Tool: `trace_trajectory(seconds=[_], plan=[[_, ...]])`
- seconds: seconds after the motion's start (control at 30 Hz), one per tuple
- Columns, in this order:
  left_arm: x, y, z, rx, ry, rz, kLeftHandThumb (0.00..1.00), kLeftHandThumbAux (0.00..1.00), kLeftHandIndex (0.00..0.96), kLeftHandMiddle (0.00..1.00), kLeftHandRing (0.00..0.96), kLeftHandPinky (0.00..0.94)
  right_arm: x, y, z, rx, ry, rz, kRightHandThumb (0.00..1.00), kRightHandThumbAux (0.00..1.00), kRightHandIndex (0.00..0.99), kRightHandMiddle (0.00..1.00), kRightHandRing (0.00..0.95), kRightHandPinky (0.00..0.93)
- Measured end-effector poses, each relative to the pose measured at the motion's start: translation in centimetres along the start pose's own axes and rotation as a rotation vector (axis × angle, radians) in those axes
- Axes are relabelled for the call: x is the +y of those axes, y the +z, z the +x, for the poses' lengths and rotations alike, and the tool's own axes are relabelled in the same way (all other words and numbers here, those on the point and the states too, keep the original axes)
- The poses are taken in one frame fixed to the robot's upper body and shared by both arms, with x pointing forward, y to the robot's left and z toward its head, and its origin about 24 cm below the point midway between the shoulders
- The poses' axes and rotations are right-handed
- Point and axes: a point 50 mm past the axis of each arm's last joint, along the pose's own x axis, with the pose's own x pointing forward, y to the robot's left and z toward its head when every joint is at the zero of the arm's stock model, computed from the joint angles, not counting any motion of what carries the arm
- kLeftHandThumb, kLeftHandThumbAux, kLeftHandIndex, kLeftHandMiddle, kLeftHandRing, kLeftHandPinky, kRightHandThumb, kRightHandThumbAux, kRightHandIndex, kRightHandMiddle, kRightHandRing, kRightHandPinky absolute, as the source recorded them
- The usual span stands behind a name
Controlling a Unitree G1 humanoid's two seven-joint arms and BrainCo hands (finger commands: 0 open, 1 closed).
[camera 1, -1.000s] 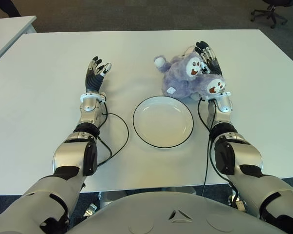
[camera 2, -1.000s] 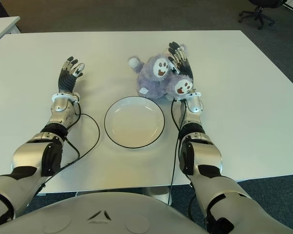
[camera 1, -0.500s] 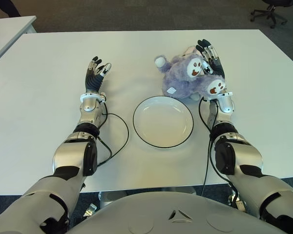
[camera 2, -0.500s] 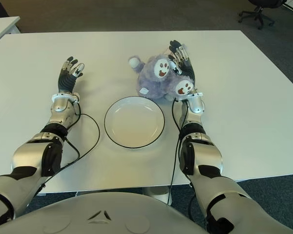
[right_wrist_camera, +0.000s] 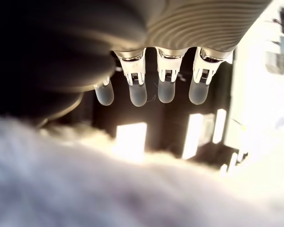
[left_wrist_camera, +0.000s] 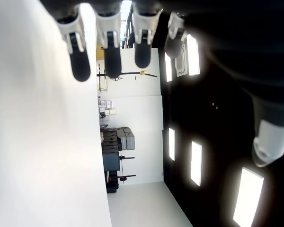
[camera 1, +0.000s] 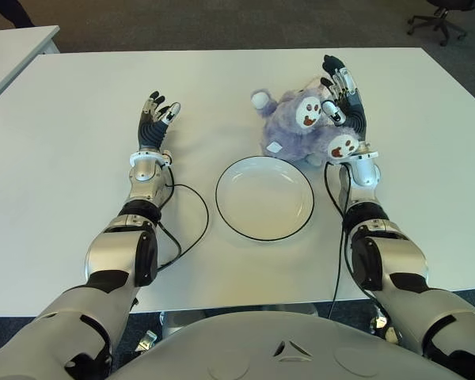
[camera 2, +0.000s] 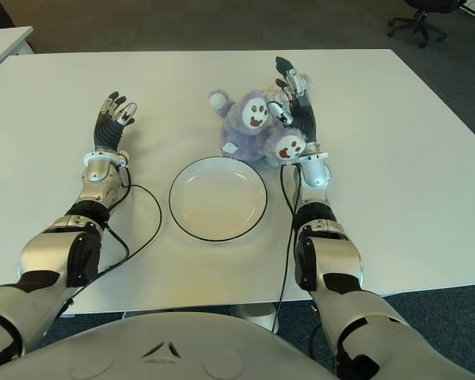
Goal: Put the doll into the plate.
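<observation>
The white desk fills most of the head views, with dark carpet beyond it, the corner of a second white table at the far left and an office chair at the far right.

Near the middle of the desk sits the plate, white with a thin dark rim and nothing in it. Just beyond it and a little to the right lies the doll, a purple plush animal with white paw pads marked in brown. It lies on the desk outside the plate, its near edge close to the plate's far rim; whether the two touch is hard to judge from here.

The right hand stands against the doll's right side, palm toward the plush, fingers extended upward and not closed around it. In the right wrist view the fingertips stretch straight out above a blur of pale fur, gripping nothing.

The left hand shows well to the left of the plate, fingers spread and loosely relaxed, holding nothing. A black cable loops on the desk between the left forearm and the plate.
</observation>
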Motion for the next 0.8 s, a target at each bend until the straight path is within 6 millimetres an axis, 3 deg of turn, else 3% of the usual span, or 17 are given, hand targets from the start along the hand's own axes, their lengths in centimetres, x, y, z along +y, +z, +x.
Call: trace_trajectory(seconds=[0.8], plan=[[-0.02, 0.00, 0.00, 0.000, -0.001, 0.000, 0.030, 0.534, 0.000, 0.110, 0.135, 0.172, 0.26, 0.86, 0.03, -0.078, 0.030, -0.075, 0.155, 0.326, 0.000, 0.005, 0.000, 0.000]])
